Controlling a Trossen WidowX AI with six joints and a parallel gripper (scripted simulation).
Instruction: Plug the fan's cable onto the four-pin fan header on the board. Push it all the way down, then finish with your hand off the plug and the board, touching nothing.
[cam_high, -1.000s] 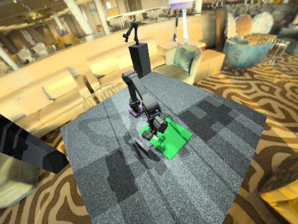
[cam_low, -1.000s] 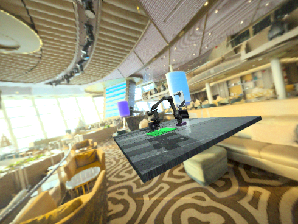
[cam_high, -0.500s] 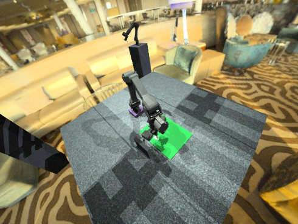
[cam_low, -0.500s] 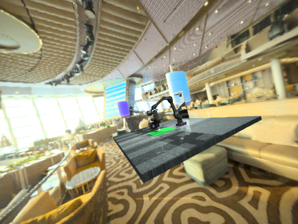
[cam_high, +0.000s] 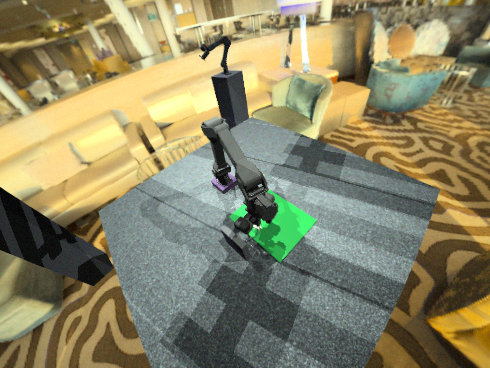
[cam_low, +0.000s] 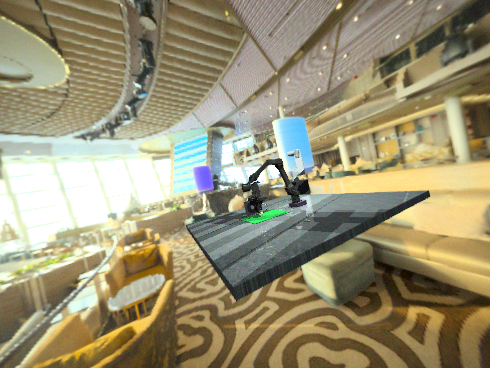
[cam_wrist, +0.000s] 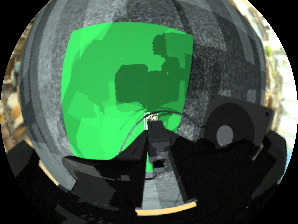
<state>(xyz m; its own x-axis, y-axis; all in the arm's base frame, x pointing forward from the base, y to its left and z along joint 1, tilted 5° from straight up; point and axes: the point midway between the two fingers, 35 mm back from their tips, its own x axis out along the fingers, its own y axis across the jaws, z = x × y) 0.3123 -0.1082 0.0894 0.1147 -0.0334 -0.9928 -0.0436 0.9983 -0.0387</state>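
Note:
The green board (cam_high: 300, 220) (cam_low: 274, 215) (cam_wrist: 90, 95) lies flat on the table. My gripper (cam_high: 253, 226) (cam_wrist: 154, 132) is low over the board's fan side, shut on the fan's dark plug (cam_wrist: 159, 131). In the wrist view the small white fan header (cam_wrist: 147, 121) shows just beyond the plug's end, with pale pins visible; the plug partly overlaps it. Whether they touch cannot be told. The thin cable (cam_wrist: 172, 112) arcs over the board's edge to the black fan (cam_high: 234, 242) (cam_wrist: 243, 118), which stands beside the board. The arm hides much of the plug in the top and exterior views.
The arm's purple base plate (cam_high: 218, 186) (cam_low: 297, 204) is on the grey table (cam_high: 350, 240) (cam_low: 240, 250), behind the board. The fan stands close to the gripper. A dark pedestal (cam_high: 231, 97) with another small arm stands beyond the table.

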